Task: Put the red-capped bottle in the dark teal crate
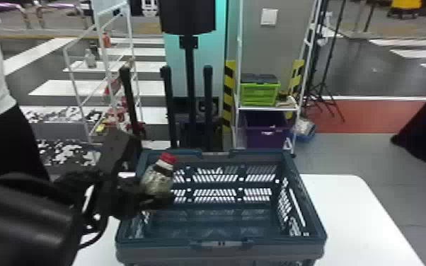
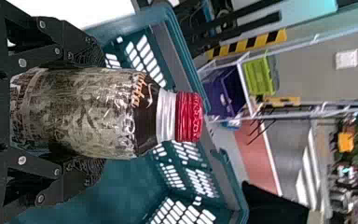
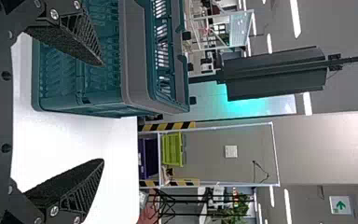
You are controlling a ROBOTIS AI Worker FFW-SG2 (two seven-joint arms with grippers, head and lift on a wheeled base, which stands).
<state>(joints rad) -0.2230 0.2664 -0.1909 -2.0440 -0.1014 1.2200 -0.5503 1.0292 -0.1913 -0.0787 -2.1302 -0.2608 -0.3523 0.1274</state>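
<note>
Gripping the bottle (image 1: pixel 156 180) by its body, your left gripper (image 2: pixel 97 113) holds it cap-up over the crate's (image 1: pixel 173 244) left side, likely for lowering; your right gripper (image 3: pixel 102 112) is spread wide near its right.

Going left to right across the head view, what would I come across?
Left arm, red-capped bottle, green crate, black tripod.

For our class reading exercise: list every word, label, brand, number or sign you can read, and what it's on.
No text is readable.
Bottle: orange lettering on its dark band, too blurred to read.
Background sign: an arrow, no readable words.
Crate: none readable.
</note>
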